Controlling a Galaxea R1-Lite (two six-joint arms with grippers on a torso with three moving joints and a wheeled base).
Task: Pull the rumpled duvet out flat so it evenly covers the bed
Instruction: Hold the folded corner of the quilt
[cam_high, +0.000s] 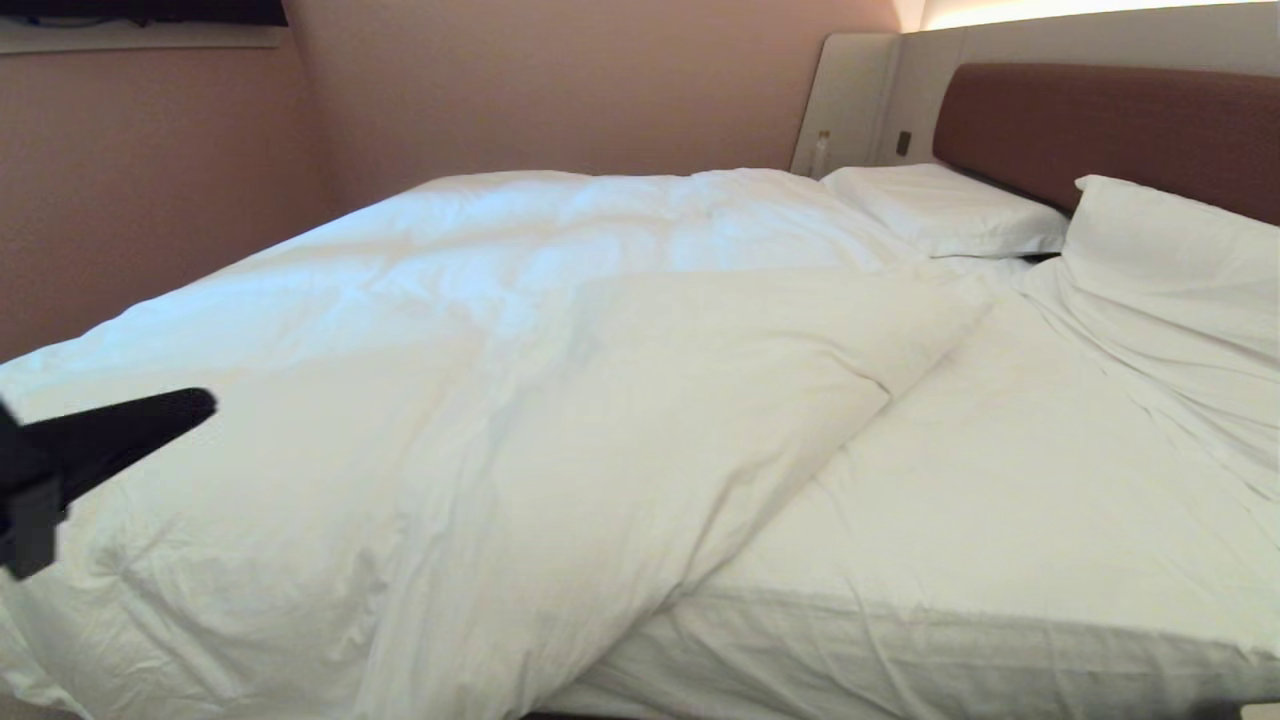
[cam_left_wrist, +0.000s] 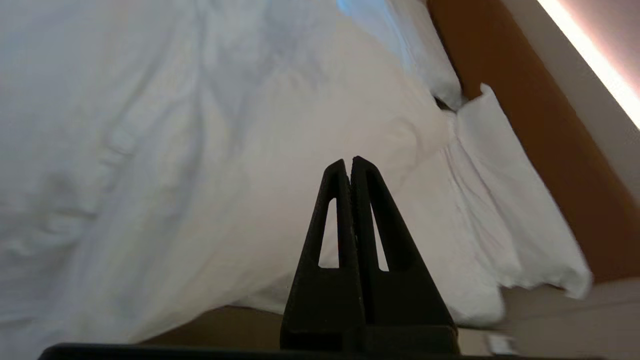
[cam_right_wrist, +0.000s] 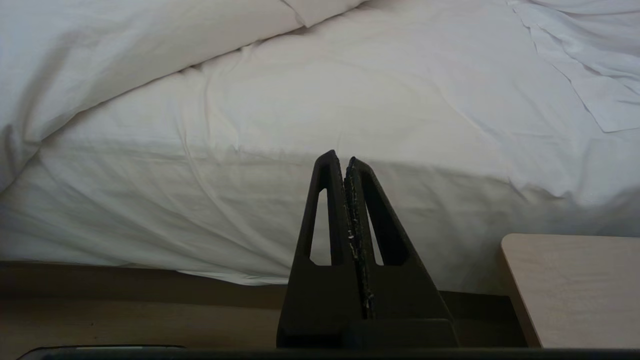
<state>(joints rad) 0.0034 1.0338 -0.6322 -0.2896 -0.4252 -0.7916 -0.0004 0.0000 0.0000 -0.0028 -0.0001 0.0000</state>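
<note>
Hovering my closed, empty left gripper (cam_high: 200, 405) over the puffy white cotton duvet (cam_high: 480, 400), bunched left of the bare white-sheeted bed (cam_high: 1000, 470), I'd grab its folded edge.

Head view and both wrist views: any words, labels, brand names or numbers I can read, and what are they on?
None are readable in any view.
The duvet, pillows and headboard carry no print.
A small bottle by the beige panel is too small to read.
</note>
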